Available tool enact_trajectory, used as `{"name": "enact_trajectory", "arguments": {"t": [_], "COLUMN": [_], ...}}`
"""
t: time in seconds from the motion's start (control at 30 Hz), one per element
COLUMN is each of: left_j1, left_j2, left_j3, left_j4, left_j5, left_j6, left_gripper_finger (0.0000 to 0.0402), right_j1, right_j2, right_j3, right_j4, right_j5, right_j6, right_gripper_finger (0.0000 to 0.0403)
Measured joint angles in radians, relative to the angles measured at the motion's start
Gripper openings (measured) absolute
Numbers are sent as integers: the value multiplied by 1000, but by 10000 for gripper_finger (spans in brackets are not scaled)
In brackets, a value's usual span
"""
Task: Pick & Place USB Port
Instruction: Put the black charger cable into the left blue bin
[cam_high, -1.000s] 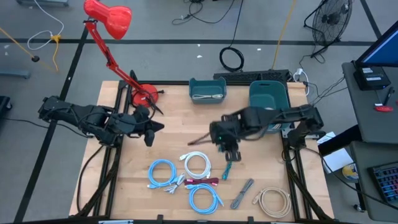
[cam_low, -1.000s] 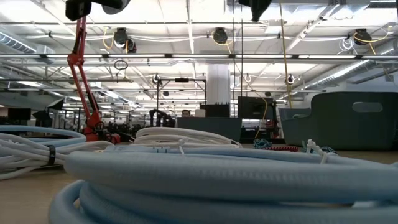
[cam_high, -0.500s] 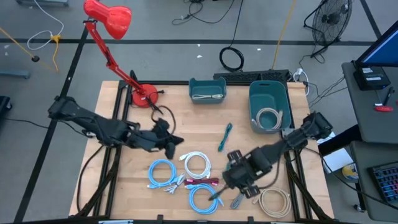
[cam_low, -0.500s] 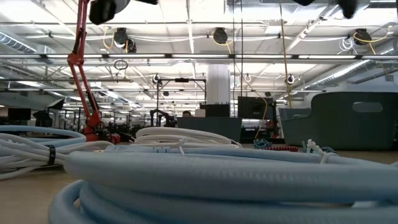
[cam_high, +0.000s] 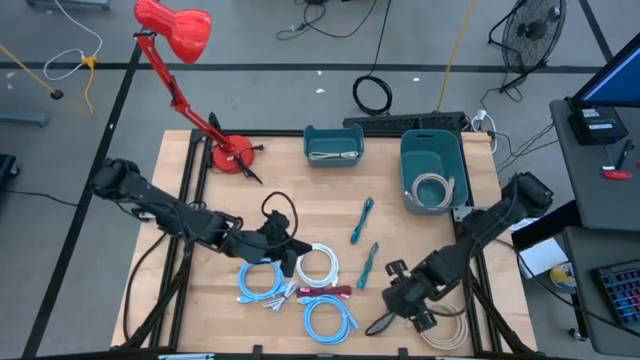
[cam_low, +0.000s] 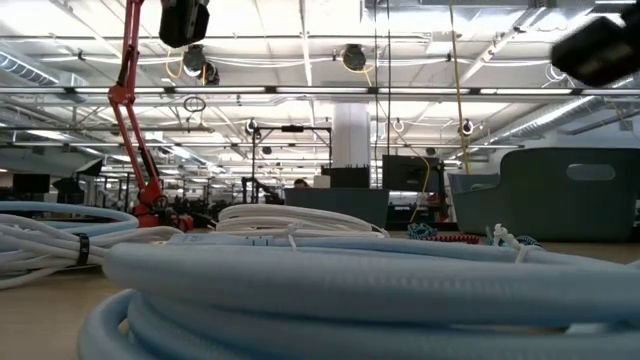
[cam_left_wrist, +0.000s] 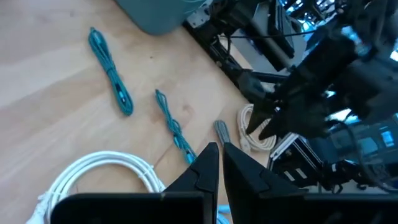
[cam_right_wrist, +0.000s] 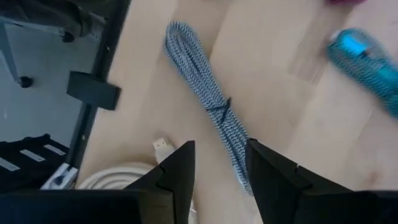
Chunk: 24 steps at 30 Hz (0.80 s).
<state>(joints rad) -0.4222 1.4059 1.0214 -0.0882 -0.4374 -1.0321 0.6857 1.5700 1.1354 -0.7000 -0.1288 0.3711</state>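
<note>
The right tool (cam_high: 405, 300) is held low over the near right part of the tabletop (cam_high: 280, 190), its fingers parted with nothing between them, directly above a grey braided cable (cam_right_wrist: 211, 109). A beige cable coil (cam_high: 445, 325) lies just beside it. The left tool (cam_high: 290, 250) is clenched and empty, poised over the white cable coil (cam_high: 318, 264). Two teal cables (cam_left_wrist: 112, 74) lie loose mid-tabletop, and another coil is seen in the large teal bin (cam_high: 432, 150).
</note>
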Motion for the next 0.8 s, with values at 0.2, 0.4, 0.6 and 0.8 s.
{"name": "enact_trajectory", "arguments": {"t": [0.2, 0.4, 0.6, 0.8], "left_j1": [-7, -7, -10, -12], "left_j2": [0, -1, -1, -1], "left_j3": [0, 0, 0, 0], "left_j4": [45, 48, 49, 49], "left_j5": [0, 16, 31, 33], "left_j6": [1, -4, -19, -24], "left_gripper_finger": [24, 24, 24, 24], "right_j1": [23, 23, 28, 36], "right_j2": [0, 0, 0, 21], "right_j3": [-117, -181, -209, -210], "right_j4": [136, 222, 222, 241], "right_j5": [90, 104, 101, 100], "right_j6": [31, 39, 62, 22], "right_gripper_finger": [130, 130, 130, 130]}}
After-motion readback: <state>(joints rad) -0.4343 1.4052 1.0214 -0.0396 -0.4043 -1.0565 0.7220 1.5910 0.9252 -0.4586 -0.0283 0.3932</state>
